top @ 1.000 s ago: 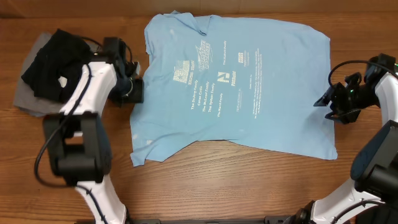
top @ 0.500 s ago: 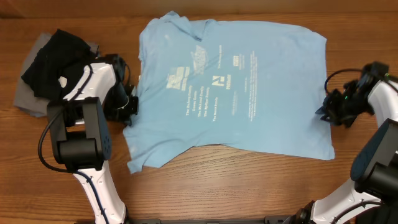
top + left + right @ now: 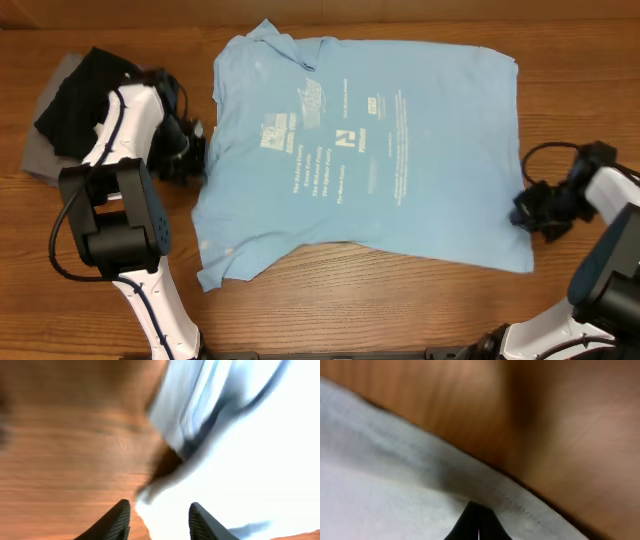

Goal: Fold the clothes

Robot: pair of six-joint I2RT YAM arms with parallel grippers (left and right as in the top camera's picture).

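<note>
Starting closest in, at the left gripper [image 3: 159,521]: seeing both fingers [image 3: 119,519] standing apart, pinching nothing that can be made out, with washed-out cloth glaring white between and beyond them. Reading the right gripper [image 3: 479,524] as pressed together, down at the stitched hem [image 3: 520,505] of the light blue T-shirt [image 3: 400,170]; not being able to tell whether any cloth is caught. Moving out to the overhead view: finding the T-shirt lying spread flat on the wooden table [image 3: 420,320], between the two arms, with its long axis running left to right, collar end and loose sleeve [image 3: 225,265] toward the left arm, straight hem toward the right arm. Placing the left gripper right at the shirt's left edge and the right gripper at its right edge, toward the near corner. Judging each arm nearer its own end, and a fold as likely calling for carrying one end across toward the other. Noting white lettering [image 3: 320,160] facing up, too small for reading. Spotting, farthest left, a black garment [image 3: 85,90] heaped on a grey garment [image 3: 40,160], partly hidden under the left arm, well apart from the right gripper. Flagging both wrist views as blurred, and the left one as overexposed, making the shirt edge there hard to trace.
</note>
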